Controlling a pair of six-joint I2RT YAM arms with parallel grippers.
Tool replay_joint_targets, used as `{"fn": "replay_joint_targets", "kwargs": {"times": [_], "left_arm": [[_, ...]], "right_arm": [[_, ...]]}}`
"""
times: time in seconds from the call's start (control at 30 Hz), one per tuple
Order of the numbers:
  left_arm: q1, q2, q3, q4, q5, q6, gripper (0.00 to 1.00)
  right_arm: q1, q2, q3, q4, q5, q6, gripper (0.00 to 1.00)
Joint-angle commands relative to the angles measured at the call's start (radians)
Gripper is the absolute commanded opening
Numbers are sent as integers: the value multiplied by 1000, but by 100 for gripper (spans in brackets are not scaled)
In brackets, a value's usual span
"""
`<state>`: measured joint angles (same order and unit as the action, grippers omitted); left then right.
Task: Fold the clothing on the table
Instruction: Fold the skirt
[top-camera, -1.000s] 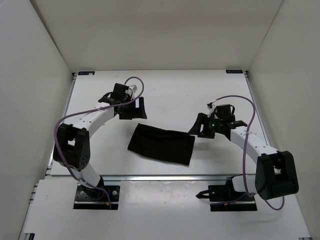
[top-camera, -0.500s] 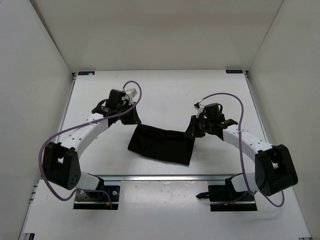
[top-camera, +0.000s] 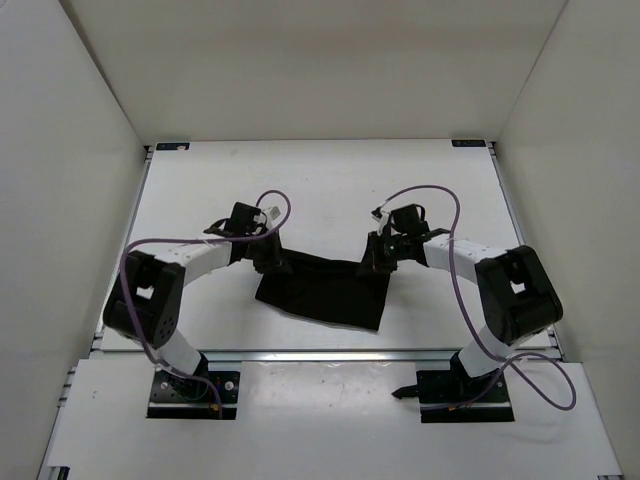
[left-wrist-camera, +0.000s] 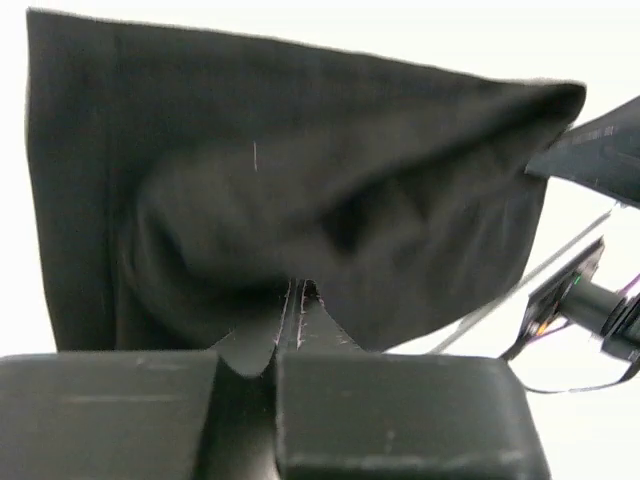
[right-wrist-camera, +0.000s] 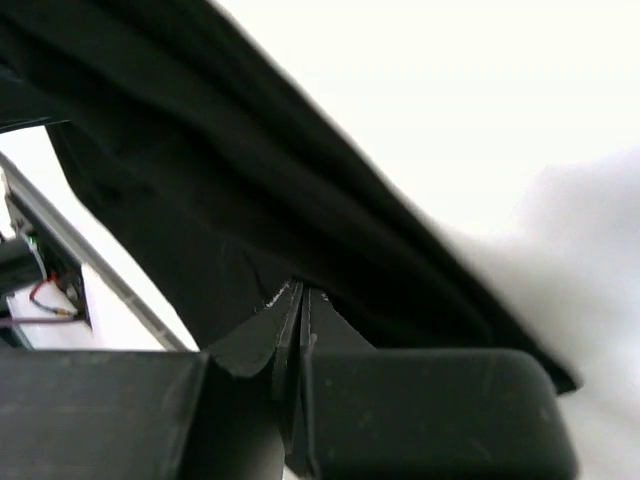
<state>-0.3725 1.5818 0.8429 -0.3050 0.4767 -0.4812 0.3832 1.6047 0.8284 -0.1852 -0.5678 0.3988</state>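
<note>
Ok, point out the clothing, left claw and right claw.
clothing (top-camera: 325, 290): top view, middle of the black fabric.
left claw (left-wrist-camera: 296, 298): left wrist view, where its shut fingertips meet.
right claw (right-wrist-camera: 301, 298): right wrist view, where its shut fingertips meet.

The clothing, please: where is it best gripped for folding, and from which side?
At its two far corners, each arm coming in from its own side. The clothing lies spread wide on the table, its corners easy to pinch; the left gripper and right gripper are shut on them.
</note>
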Motion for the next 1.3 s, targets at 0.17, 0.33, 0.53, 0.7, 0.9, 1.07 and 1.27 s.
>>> {"fn": "replay_joint_targets", "kwargs": {"times": [0.17, 0.33, 0.53, 0.7, 0.9, 1.07, 1.27], "left_arm": [[40, 200, 205, 161, 59, -77, 0], [46, 296, 294, 146, 2, -86, 1], [69, 314, 367, 66, -24, -24, 11], [141, 213, 390, 6, -16, 39, 42], [83, 5, 367, -132, -183, 174, 91], [-28, -95, 282, -204, -282, 211, 79], [-40, -189, 40, -169, -285, 158, 32]], "right_arm": [[-58, 112, 150, 56, -24, -54, 0], [-78, 179, 196, 29, -27, -78, 0], [-98, 135, 251, -28, 3, -95, 0], [-147, -23, 268, -76, 54, -78, 23], [-116, -173, 166, -236, 256, -91, 86], [-69, -204, 37, -312, 269, -20, 86], [25, -265, -66, -290, 327, 72, 86]]}}
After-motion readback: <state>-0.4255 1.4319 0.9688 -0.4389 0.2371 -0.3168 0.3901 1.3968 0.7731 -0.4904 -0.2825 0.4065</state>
